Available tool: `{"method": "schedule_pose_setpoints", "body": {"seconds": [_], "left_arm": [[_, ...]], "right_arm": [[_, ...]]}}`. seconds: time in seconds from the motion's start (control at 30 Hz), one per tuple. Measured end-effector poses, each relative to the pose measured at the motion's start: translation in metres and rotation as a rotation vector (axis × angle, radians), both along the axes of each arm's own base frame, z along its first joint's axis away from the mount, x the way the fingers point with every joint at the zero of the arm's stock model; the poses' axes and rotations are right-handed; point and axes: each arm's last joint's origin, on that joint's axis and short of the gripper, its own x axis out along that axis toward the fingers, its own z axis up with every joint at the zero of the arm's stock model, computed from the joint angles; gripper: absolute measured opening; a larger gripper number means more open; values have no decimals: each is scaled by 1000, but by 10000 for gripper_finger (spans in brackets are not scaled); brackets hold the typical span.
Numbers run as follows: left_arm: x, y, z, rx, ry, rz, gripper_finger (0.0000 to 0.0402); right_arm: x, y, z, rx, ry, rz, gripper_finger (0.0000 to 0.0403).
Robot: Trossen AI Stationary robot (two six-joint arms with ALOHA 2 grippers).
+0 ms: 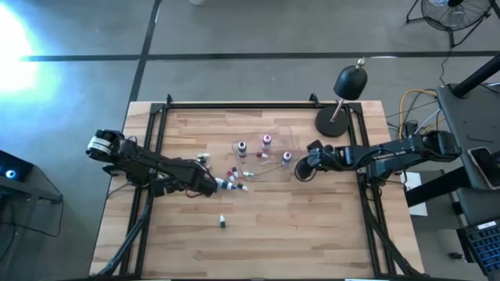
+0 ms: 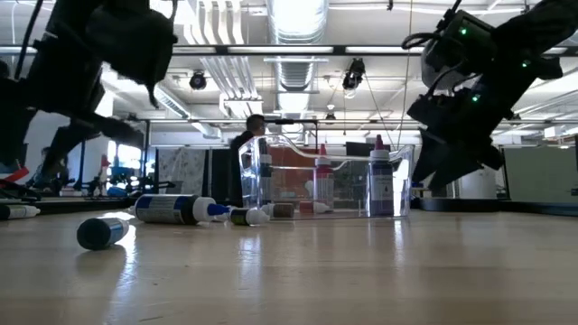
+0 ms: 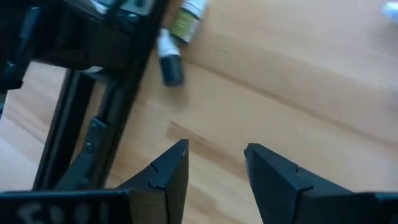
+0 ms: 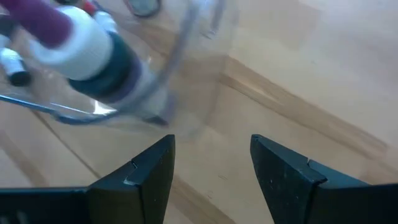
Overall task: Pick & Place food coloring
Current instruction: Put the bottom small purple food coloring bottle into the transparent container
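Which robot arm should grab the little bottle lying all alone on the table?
Probably the left. The left gripper is open and empty, and nearer the lone bottle. The right gripper, also open, sits by the clear tray, farther off.

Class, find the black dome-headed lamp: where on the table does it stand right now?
In the high view the lamp stands at the table's far right corner, its round base beside the frame rail, just beyond the right gripper and the clear tray.
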Motion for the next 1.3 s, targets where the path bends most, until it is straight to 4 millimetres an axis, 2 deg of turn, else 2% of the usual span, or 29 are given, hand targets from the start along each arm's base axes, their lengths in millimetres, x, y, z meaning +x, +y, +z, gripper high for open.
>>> {"method": "schedule_pose_setpoints", "body": {"seconds": [0.27,0.43,0.63,0.93,1.13,1.3], "left_arm": [[-26,4,-21,54,160,166,135],[-23,4,-28,40,92,179,135],[-26,4,-32,57,106,202,135],[-42,8,-45,97,162,218,135],[-47,10,-65,76,27,223,135],[-52,12,-67,89,43,222,135]], "right_arm": [[7,0,8,-6,-51,10,203],[7,0,9,-23,-39,40,203],[7,0,8,-27,-30,47,203],[0,-2,9,-84,17,3,203],[-10,-3,9,-135,97,-30,203],[-11,-3,8,-134,118,-28,203]]}}
